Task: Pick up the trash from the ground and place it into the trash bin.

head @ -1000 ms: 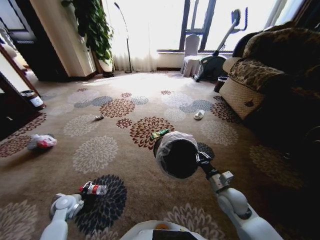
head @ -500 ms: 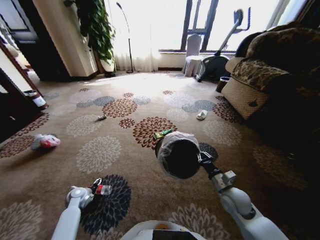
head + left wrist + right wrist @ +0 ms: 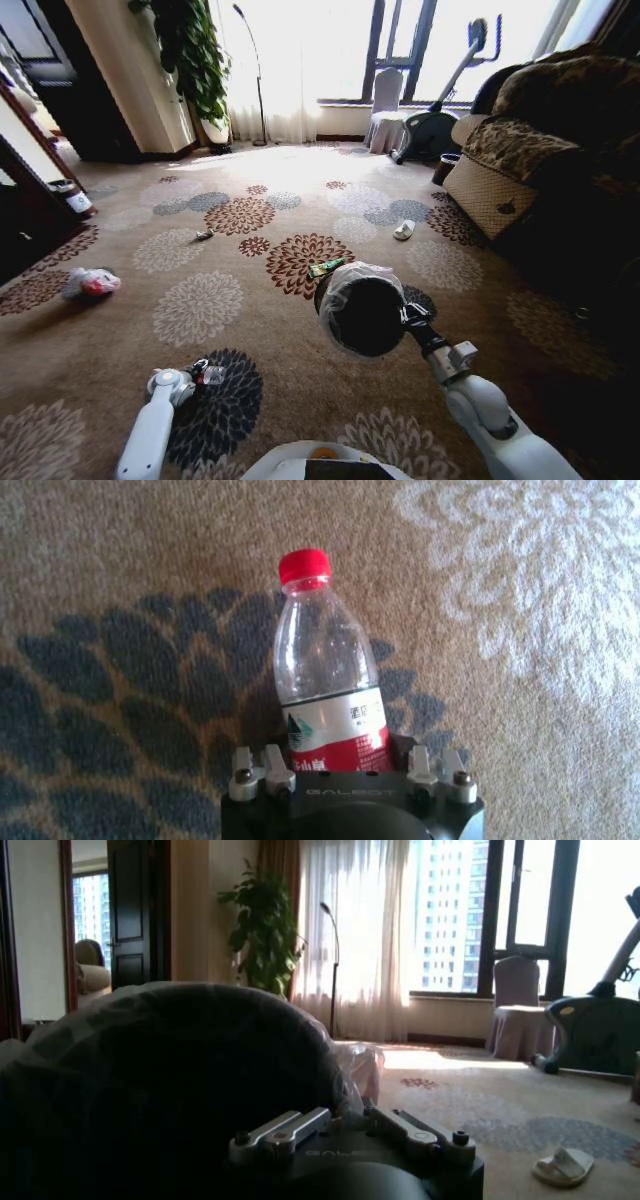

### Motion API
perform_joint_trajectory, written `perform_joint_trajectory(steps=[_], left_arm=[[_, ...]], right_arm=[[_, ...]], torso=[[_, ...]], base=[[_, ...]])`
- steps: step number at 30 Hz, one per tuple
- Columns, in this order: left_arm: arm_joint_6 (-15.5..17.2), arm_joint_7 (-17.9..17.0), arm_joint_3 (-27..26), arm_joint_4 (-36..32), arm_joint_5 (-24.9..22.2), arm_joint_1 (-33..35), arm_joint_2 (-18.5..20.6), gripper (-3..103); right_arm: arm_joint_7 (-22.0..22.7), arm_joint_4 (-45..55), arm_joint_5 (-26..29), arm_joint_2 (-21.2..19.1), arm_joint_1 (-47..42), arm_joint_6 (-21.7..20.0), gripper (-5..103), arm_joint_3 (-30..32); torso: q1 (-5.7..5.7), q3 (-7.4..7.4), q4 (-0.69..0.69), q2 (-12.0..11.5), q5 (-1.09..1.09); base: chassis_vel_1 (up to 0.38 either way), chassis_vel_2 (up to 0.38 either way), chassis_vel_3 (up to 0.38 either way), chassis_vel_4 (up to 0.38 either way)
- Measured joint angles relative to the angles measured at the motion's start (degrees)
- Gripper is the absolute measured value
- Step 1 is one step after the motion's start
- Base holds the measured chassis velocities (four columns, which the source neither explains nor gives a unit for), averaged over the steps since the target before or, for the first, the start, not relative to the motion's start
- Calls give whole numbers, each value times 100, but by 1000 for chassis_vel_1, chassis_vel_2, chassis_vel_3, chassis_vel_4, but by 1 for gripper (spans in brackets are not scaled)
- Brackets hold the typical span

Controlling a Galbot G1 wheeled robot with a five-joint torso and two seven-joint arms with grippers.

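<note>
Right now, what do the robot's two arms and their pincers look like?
Both arms are glossy white, built of rounded segments with grey joints. The left pincer and right pincer are black at the tip. Up close, the left pincer has a black body lettered GALBOT, with silver finger links and small bolts; the right pincer matches.

Clear red-capped bottle (image 3: 325, 697) on carpet; lined black bin (image 3: 362, 311) held aloft

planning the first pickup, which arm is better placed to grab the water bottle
Left. The left gripper is down at the carpet with the red-capped water bottle between its jaws, while the right gripper is occupied holding the trash bin up.
</note>
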Motion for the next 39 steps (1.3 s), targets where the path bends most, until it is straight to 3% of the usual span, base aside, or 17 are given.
perform_joint_trajectory(steps=[4,8,9,12,16,18,19,22,23,25,26,28,30,31,32,35,39], left_arm=[[-37,110,3,-16,97,49,-10,53],[-208,456,105,-145,743,218,-19,46],[-361,724,167,-273,1225,379,-19,43],[-462,1281,106,-927,1983,838,-8,37],[-596,1711,-66,-1675,2266,1257,38,32],[-369,1997,-304,-2538,1804,1668,114,32],[-369,1997,-304,-2538,1804,1668,114,32],[621,2085,-583,-3772,177,2192,316,32],[621,2085,-583,-3772,177,2192,316,32],[1116,1856,-572,-4557,-932,2489,516,32],[1116,1856,-572,-4557,-932,2489,516,32],[1431,1354,-408,-5383,-1838,2608,611,32],[1482,1205,-372,-5566,-2070,2609,601,32],[1608,642,-259,-6107,-2883,2587,492,32],[1608,642,-259,-6107,-2883,2587,492,32],[1648,31,-8,-6838,-3685,2709,275,32],[1650,-352,322,-7291,-4099,2929,189,32]], right_arm=[[0,-19,-40,34,-22,16,0,-14],[0,-34,-56,47,-31,17,0,-29],[1,-55,-60,53,-15,17,0,-52],[-1,-214,-60,74,146,14,0,-173],[-1,-446,-45,109,397,10,0,-333],[2,-781,5,147,772,5,0,-544],[2,-781,5,147,772,5,0,-544],[-1,-1223,124,238,1425,1,0,-918],[-1,-1223,124,238,1425,1,0,-918],[1,-1623,175,314,1944,53,0,-1265],[1,-1623,175,314,1944,53,0,-1265],[1,-2051,143,438,2326,271,0,-1598],[2,-2152,117,474,2389,335,0,-1676],[-2,-2452,-13,594,2535,529,0,-1863],[-2,-2452,-13,594,2535,529,0,-1863],[-1,-2886,-341,802,2630,805,0,-1987],[-2,-3234,-538,932,2680,1046,0,-2057]], torso=[[0,-1,-1,1,0],[0,0,-7,0,-11],[0,0,-7,0,-17],[1,1,0,0,-11],[1,1,0,0,-6],[1,1,0,0,-8],[1,1,0,0,-8],[1,1,-1,0,-6],[1,1,-1,0,-6],[1,1,0,0,-6],[1,1,0,0,-6],[1,1,-2,0,-7],[2,1,-2,0,-7],[2,1,-2,0,-6],[2,1,-2,0,-6],[2,1,-2,-1,-6],[1,1,0,-1,-4]], base=[[0,0,0,0],[0,0,0,0],[0,0,0,0],[0,0,0,0],[0,0,0,0],[0,0,0,0],[0,0,0,0],[0,0,0,0],[0,0,0,0],[0,0,0,0],[0,0,0,0],[0,0,0,0],[0,0,0,0],[0,0,0,0],[0,0,0,0],[0,0,0,0],[0,0,0,0]])
